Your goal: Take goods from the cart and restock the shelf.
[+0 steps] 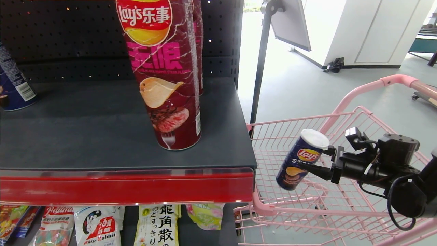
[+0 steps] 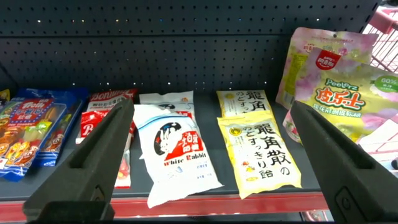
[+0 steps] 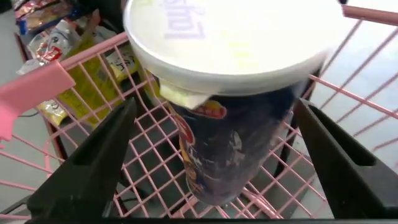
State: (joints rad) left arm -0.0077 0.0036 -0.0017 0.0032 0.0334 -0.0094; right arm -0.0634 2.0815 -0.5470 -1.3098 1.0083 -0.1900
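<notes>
Right now the blue can [image 1: 302,159] of crisps rests in the basket of the pink cart [image 1: 396,80], tilted, its white lid higher than its base. The right claw [image 1: 315,158] is open around it from the side just below the lid, not yet closed on it, and the can is held up by the cart's wire.

Just beside the cart stands the shelf [image 1: 102,119], its dark upper board running away from the cart's rim. On that board, towards the end nearest the cart, a tall maroon can [image 1: 167,85] stands upright, with a second maroon can [image 1: 199,41] close behind it. A dark blue can [image 1: 13,89] stands at the end of the board farthest from the cart. A red rail [image 1: 126,188] fronts the board.

The left claw [image 2: 211,106] is held before the lower shelf level, farther from the cart than the maroon can. Its fingers are spread wide with nothing between them. Beyond them lie snack bags: a white bag [image 2: 174,149], two yellow bags [image 2: 261,149] and, nearest the cart, a green and pink bag [image 2: 336,81] leaning upright.
</notes>
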